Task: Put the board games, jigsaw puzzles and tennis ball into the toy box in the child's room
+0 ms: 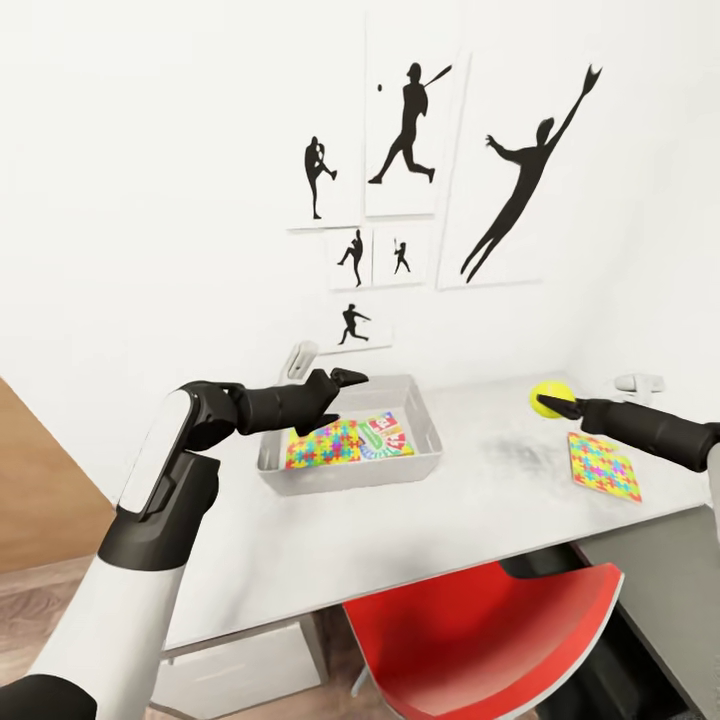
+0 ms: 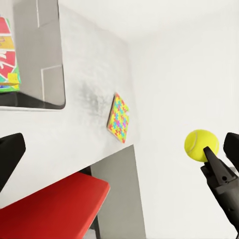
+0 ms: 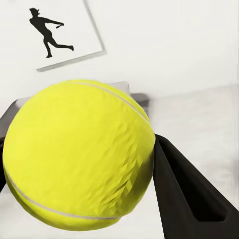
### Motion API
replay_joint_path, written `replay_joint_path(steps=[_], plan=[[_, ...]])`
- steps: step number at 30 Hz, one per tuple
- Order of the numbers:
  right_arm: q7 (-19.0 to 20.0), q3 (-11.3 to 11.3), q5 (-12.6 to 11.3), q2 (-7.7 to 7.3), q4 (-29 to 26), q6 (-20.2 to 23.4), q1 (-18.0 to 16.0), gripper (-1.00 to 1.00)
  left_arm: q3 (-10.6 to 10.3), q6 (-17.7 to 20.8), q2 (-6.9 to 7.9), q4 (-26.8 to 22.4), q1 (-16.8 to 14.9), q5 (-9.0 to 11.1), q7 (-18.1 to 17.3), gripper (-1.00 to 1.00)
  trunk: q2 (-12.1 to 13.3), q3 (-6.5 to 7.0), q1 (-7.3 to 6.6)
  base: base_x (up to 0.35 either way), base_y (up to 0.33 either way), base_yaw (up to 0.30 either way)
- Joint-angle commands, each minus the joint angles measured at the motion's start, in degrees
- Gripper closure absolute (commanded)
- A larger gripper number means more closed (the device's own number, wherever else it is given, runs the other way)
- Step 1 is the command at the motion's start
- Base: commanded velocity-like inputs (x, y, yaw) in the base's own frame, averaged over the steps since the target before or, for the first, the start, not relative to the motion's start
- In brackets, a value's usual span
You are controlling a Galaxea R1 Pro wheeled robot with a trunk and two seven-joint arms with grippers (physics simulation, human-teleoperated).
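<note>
The right claw [image 1: 548, 403] is pinching the yellow tennis ball [image 1: 551, 397] between its black fingers [image 3: 184, 194], up in the air above the white table [image 1: 480, 500]. Close up, the ball looks round and fuzzy, with a thin white line curving across it. The gray toy box [image 1: 425, 425] sits on the table well off to the left of that claw, near the wall. It is a shallow tray with smooth sides and rounded corners. Inside it lies a flat jigsaw puzzle [image 1: 325, 443] covered in bright little pieces, and beside it a board game [image 1: 388, 435] with red and green colors. The left claw [image 1: 352, 378] hangs just above the back left corner of the box, with nothing between its fingers; I cannot tell how wide it is. Another flat, square jigsaw puzzle [image 1: 603, 466], just as bright, lies on the table just below the right claw, close to the table's edge. A shiny red chair [image 1: 480, 640] is pushed under the table. Black pictures of ball players [image 1: 410, 120] hang on the white wall behind the box.
</note>
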Motion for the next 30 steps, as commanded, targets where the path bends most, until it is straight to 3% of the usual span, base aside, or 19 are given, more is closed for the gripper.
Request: replay_joint_path(steps=[1,11,21,30], plan=[[0.08,-0.03,-0.12,0.01,0.00,0.39,-0.06,1.00,0.08,0.08,-0.02,-0.05,0.01,0.50,0.60,-1.00,-0.11,-0.02,0.04,0.000,0.002,-0.105],[0.01,0.08,-0.12,0.14,-0.01,0.33,-0.05,1.00,2.62,0.16,0.84,-0.03,1.72,0.51,0.13,-1.00,-0.11,0.87,0.04,0.000,0.068,-0.103],[-0.09,0.10,-0.10,0.20,0.00,0.30,-0.11,1.00,2.89,0.20,1.91,-0.07,2.23,0.55,-2.57,-1.00,-0.11,1.77,0.04,0.000,0.307,-0.097],[-0.52,0.31,0.37,0.46,0.01,0.79,-0.24,1.00,2.83,0.23,2.11,-0.07,2.25,0.53,-2.75,-1.00,-0.11,2.18,0.04,0.000,0.336,-0.013]])
